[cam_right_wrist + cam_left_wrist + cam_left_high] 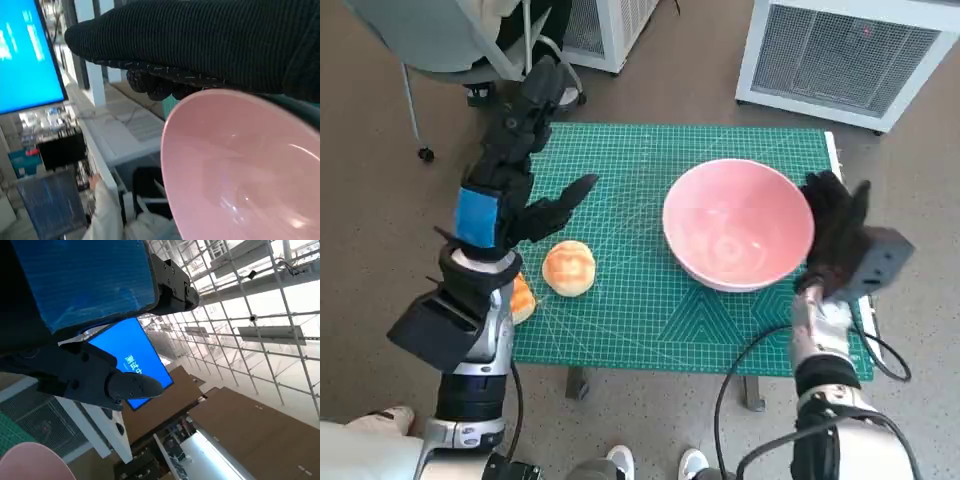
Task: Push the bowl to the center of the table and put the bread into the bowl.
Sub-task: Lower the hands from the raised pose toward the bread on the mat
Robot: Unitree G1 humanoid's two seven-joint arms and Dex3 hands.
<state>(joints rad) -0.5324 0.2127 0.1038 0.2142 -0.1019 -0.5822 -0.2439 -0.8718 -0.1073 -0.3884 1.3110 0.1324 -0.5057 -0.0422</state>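
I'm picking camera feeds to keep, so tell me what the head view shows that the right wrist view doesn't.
Only the head view shows the round bread lying on the green mat, a second orange piece at the mat's edge, and the left hand raised above the mat with its fingers spread. Only the right wrist view shows a bright blue screen and a person's sleeve beyond the table. Both show the pink bowl and the gloved right hand at its rim.

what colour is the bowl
Pink, the bowl shows best in the head view.
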